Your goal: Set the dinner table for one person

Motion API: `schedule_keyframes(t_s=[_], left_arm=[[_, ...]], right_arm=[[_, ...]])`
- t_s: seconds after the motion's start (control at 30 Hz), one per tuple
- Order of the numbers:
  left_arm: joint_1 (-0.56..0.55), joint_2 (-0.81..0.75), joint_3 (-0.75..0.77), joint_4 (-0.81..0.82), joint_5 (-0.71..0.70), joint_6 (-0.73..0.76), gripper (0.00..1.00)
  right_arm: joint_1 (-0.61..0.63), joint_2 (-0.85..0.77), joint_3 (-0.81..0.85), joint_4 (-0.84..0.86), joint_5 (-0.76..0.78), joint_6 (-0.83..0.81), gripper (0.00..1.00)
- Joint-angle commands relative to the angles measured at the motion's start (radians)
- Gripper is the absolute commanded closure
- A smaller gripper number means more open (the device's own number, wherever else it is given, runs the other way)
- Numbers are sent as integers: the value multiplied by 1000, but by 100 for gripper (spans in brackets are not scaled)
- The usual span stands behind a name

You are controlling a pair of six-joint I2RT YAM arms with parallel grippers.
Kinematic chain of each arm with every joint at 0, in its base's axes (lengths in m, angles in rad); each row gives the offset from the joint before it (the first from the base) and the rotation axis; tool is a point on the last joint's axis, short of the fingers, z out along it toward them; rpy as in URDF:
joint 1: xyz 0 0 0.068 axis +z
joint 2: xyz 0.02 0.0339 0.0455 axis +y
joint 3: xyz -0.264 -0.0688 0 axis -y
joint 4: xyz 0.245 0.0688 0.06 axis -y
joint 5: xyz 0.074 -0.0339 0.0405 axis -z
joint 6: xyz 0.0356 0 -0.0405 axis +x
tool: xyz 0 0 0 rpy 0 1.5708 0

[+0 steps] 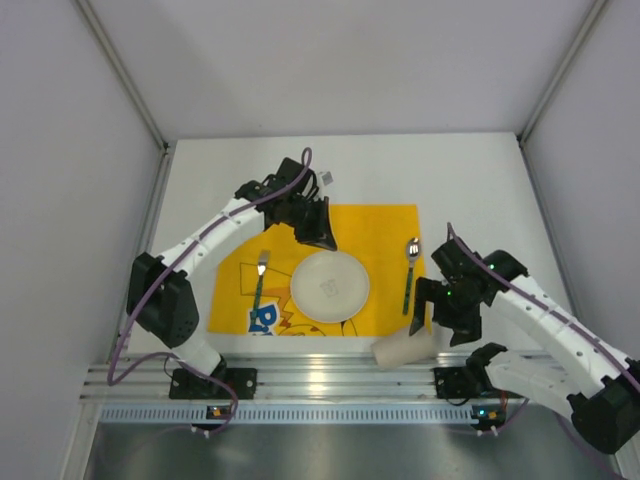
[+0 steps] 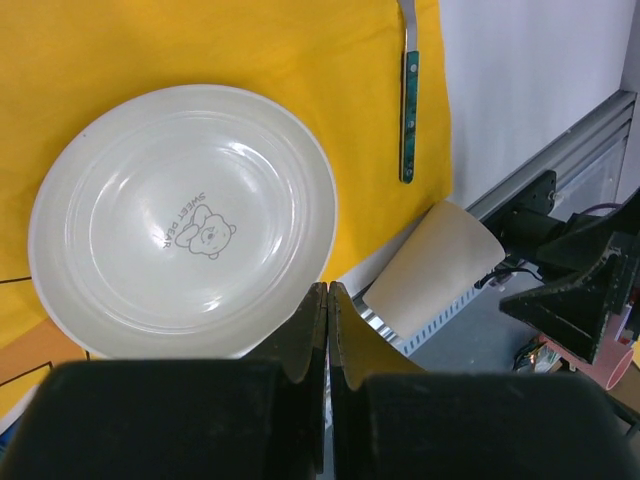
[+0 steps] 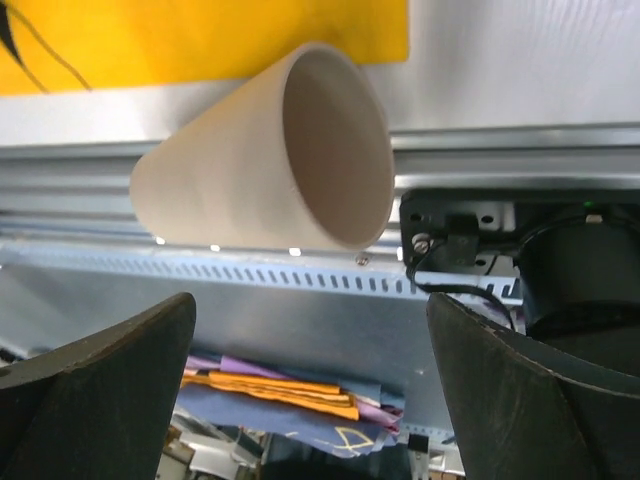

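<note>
Lying tipped by rail (image 1: 320, 378), cup (image 3: 260, 150) needs righting: right gripper (image 3: 310, 315) gapes toward it; left gripper (image 2: 328, 292) pinched together near plate (image 2: 185, 220).

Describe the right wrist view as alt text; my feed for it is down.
A tan paper cup lies on its side on the aluminium rail, mouth toward the camera, ahead of the open right gripper, which is not touching it. The yellow mat's edge and the white dinner table lie beyond.

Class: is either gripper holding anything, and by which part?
Nothing. Left gripper is shut empty; right gripper is open, the tipped beige cup lying beyond it.
</note>
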Motion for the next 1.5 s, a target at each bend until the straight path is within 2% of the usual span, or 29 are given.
schedule_keyframes(t_s=[0.0, 0.2, 0.37, 0.57, 0.67, 0.7, 0.77, 0.8, 0.87, 0.97, 1.07, 1.13, 1.2, 1.3, 1.33, 1.43, 1.47], left_arm=[[-5, -56, -8, 49, -16, -1, 100], [-5, -59, -16, 36, -32, 32, 100], [-5, -49, -31, 35, -29, 39, 100], [-5, -26, -11, 30, -24, 54, 100], [-5, -19, -1, 24, -28, 65, 100], [-5, -13, 4, 20, -29, 69, 100], [-3, -8, 13, 12, -29, 74, 100], [-3, -3, 16, 9, -29, 75, 100], [-2, -2, 21, 10, -29, 78, 100], [-3, 6, 30, 7, -25, 83, 100], [-3, 10, 39, 12, -32, 85, 100], [-3, 9, 58, 1, -53, 77, 100], [-3, -17, 59, 4, -125, 56, 100], [-2, -88, 44, 18, -283, 31, 100], [-3, -109, 36, 20, -324, 26, 100], [-2, -192, 9, 17, -513, 8, 100], [-2, -235, 2, 12, -557, 5, 89]], right_arm=[[12, 54, 0, 87, 103, -11, 1], [10, 97, -140, 326, -64, -33, 3], [10, 142, -145, 436, -127, -59, 7], [12, 165, -117, 504, -197, -65, 20], [12, 166, -115, 501, -202, -70, 43], [12, 163, -112, 487, -207, -71, 62], [12, 154, -109, 466, -211, -74, 84], [12, 146, -97, 452, -210, -82, 99], [10, 123, -73, 388, -201, -97, 100], [10, 111, 53, 256, -156, -145, 100], [12, 148, 346, 124, -71, -197, 100], [9, 206, 473, 61, 0, -211, 100], [10, 252, 617, 55, 109, -235, 100], [10, 347, 732, 91, 297, -264, 100], [10, 402, 748, 134, 395, -275, 100], [7, 532, 780, 247, 534, -307, 100], [1, 571, 791, 269, 558, -311, 100]])
